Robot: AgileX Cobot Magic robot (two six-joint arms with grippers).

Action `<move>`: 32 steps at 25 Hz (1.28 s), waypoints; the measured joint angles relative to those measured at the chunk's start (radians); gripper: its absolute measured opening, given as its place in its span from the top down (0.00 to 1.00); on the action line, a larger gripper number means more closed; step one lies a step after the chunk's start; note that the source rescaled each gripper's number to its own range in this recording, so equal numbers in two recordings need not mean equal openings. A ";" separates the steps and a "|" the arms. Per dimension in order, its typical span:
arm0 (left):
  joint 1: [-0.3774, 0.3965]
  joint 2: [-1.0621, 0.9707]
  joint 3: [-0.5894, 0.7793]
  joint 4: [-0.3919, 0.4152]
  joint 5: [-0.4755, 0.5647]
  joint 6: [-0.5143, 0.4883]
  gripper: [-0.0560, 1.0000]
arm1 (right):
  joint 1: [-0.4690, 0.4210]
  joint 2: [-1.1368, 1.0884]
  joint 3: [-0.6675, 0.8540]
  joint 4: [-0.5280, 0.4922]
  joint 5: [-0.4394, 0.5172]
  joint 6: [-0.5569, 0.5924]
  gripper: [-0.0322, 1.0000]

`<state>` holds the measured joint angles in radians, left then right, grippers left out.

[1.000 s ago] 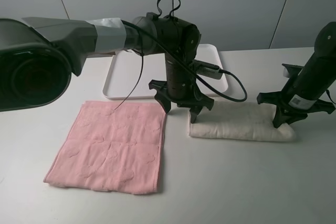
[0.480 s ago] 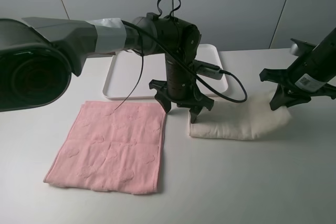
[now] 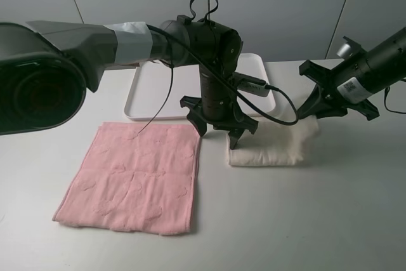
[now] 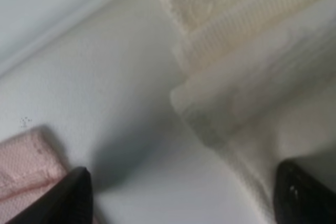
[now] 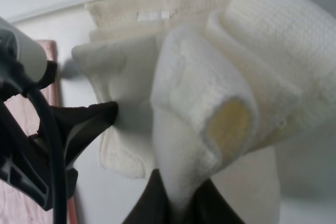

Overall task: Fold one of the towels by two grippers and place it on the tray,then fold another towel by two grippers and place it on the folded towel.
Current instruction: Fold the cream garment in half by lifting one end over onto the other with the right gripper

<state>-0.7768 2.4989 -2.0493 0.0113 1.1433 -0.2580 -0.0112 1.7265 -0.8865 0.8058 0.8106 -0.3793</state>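
since a second ago the right gripper (image 3: 314, 113) has swung left and away, carrying the right end of the white towel (image 3: 269, 150) with it, so the towel now looks shorter and bunched. its jaws are pinched tight on a raised fold of that cloth. the left gripper (image 3: 219, 136) has not shifted; its jaws are spread wide and grip nothing, one fingertip over the towel's left end. the towel lies on the table (image 3: 285, 220), right of the flat pink towel (image 3: 136, 179) and just near of the tray (image 3: 158, 87).
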 joint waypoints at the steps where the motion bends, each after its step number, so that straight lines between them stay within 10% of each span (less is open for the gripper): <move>1: 0.000 0.000 0.000 0.000 0.000 0.000 0.09 | 0.000 0.000 0.009 0.022 0.000 -0.020 0.93; 15: 0.000 0.000 0.000 0.000 0.002 0.026 0.09 | 0.000 0.140 0.181 0.677 0.034 -0.546 0.93; 32: 0.029 0.000 0.000 -0.047 0.015 0.053 0.09 | 0.037 0.229 0.189 0.838 0.094 -0.679 0.93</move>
<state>-0.7474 2.4989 -2.0493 -0.0358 1.1579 -0.2051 0.0260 1.9551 -0.6977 1.6435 0.9046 -1.0582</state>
